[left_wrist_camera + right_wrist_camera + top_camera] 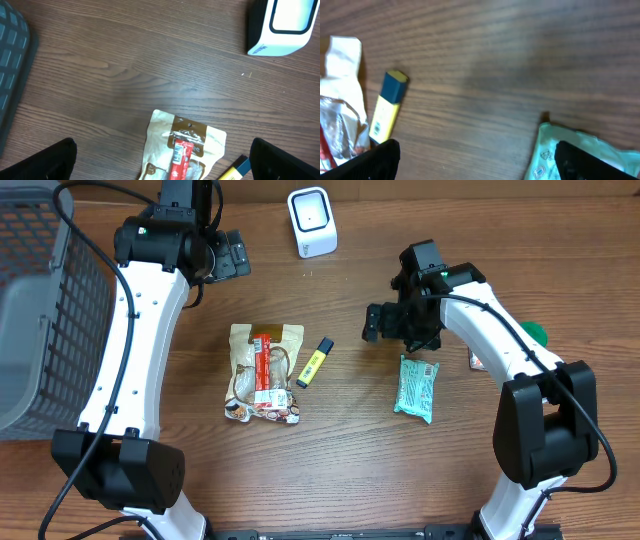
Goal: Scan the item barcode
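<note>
The white barcode scanner (313, 222) stands at the back of the table, and its lower part shows at the top right of the left wrist view (282, 25). Three items lie flat on the wood. One is a tan snack bag with a red bar on it (265, 372) (184, 150). The second is a yellow highlighter with a blue cap (314, 362) (387, 107). The third is a teal packet (417, 388) (547, 152). My left gripper (233, 255) (162, 150) hangs open and empty above the bag's top. My right gripper (390, 328) (477, 150) is open, one finger over the teal packet's upper edge.
A grey mesh basket (40, 310) fills the left edge. A green object (534, 332) and a small reddish item (476, 360) lie behind the right arm. Bare wood stretches between the scanner and the items.
</note>
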